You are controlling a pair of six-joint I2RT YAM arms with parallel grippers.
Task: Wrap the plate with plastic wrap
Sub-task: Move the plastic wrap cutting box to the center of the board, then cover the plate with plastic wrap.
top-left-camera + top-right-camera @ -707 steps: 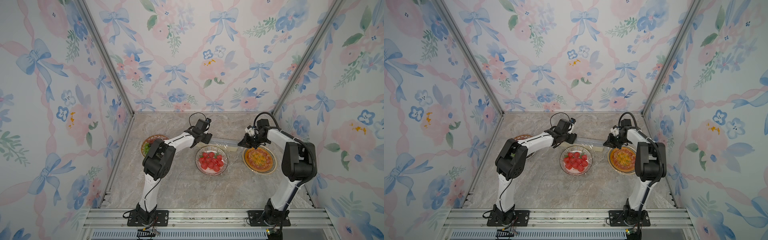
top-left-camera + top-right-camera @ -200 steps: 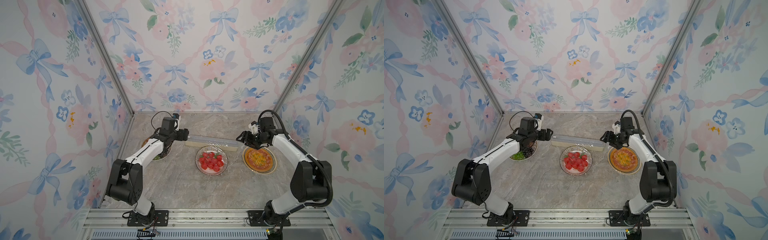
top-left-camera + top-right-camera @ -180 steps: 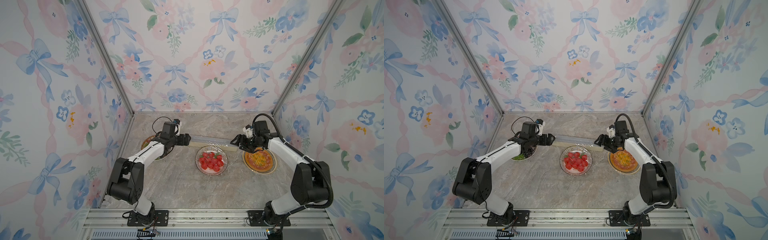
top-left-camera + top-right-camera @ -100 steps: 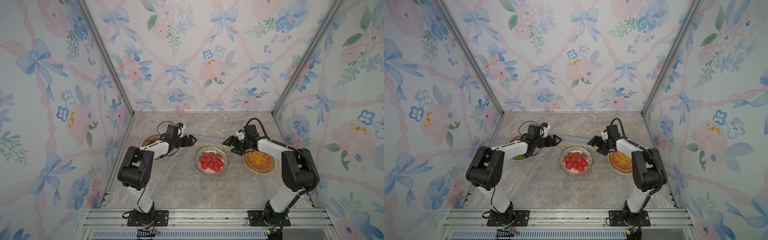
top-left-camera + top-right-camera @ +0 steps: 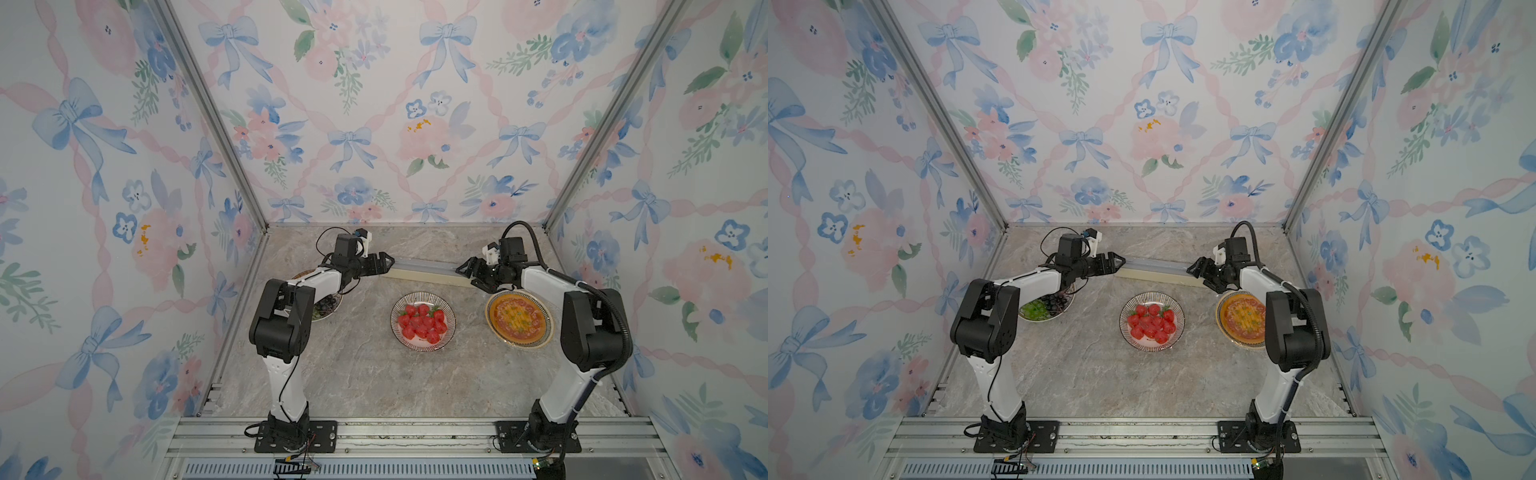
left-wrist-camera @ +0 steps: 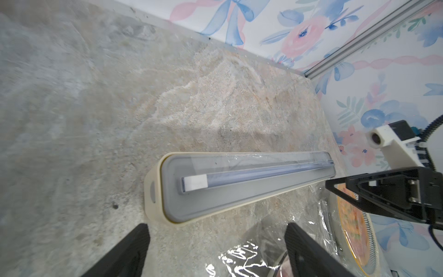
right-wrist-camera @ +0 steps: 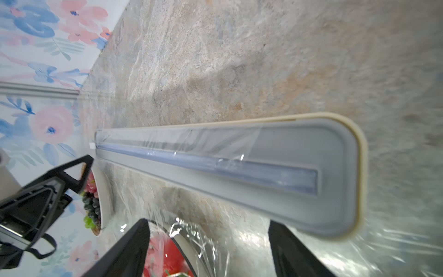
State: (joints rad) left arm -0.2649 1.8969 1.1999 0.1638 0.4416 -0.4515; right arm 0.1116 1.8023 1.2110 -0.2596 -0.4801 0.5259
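Cream wrap box [image 5: 430,273] lies between left gripper [image 5: 387,264] and right gripper [image 5: 464,274], jaws spread, farther back than a second ago.

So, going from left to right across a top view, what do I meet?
Round plate of green and dark grapes, black left claw, round striped plate of red strawberries, black right claw, round yellow-rimmed plate of orange food.

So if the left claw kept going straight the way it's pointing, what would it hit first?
Most likely the near end of the long cream box. The left gripper is open and aimed along it, with that end just ahead. Height is unclear, so it might skim over the top.
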